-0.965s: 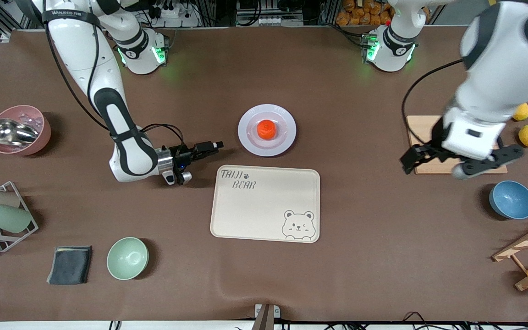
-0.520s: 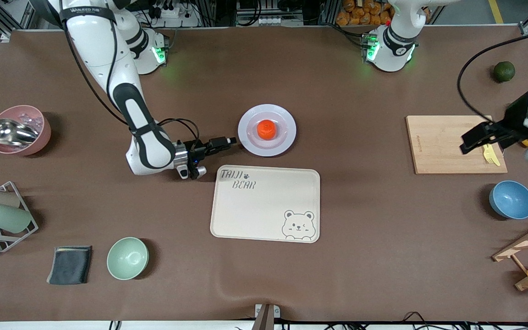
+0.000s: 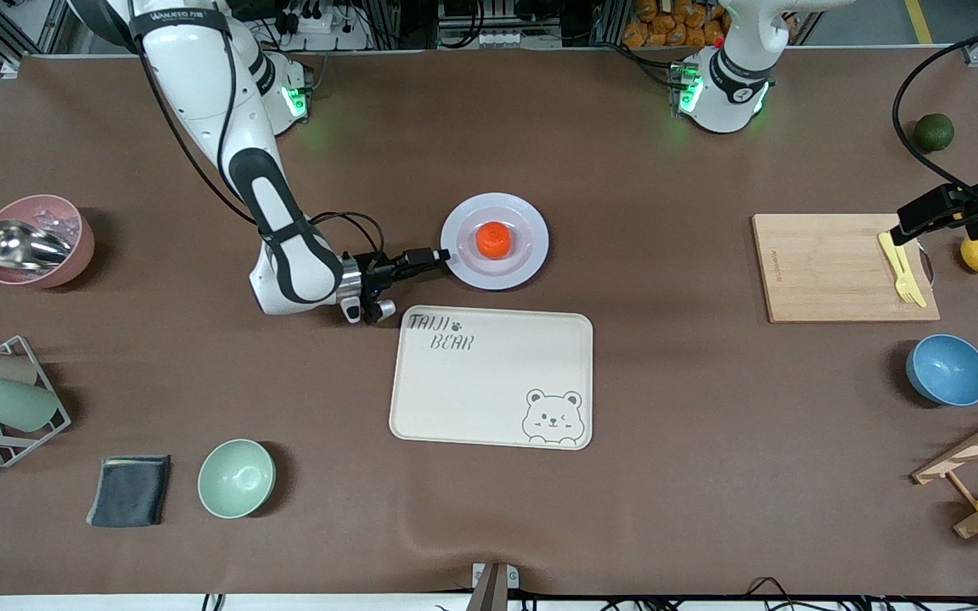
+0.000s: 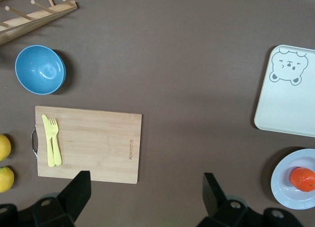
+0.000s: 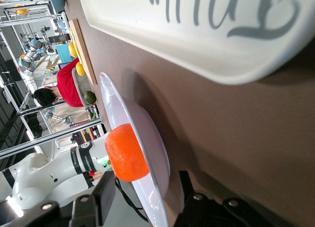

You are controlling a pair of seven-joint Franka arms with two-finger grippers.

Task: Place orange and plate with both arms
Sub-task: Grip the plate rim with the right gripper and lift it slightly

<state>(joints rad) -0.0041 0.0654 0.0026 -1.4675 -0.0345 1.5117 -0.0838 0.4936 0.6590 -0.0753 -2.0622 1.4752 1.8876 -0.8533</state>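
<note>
- Looking from the front, my right hand (image 3: 438,254) sits at the rim of the plate (image 3: 458,255), on the side toward the right arm's end of the worktop (image 3: 667,382). The orange (image 3: 494,239) sits on the plate. My left hand (image 3: 930,216) waits, spread wide, over the cutting board (image 3: 829,271).
- Left wrist view: plate (image 4: 283,185) and orange (image 4: 302,178) lie well apart from it.
- Right wrist view: my fingers (image 5: 106,197) straddle the plate's (image 5: 147,153) rim, not yet pinching; the bear tray (image 5: 197,45) lies just beside, worktop bare.

I see bare table (image 3: 667,373) btw plate (image 3: 531,255) and cutting board (image 3: 820,271); bear tray (image 3: 489,399) sits just beside plate, blocks low approach there.
</note>
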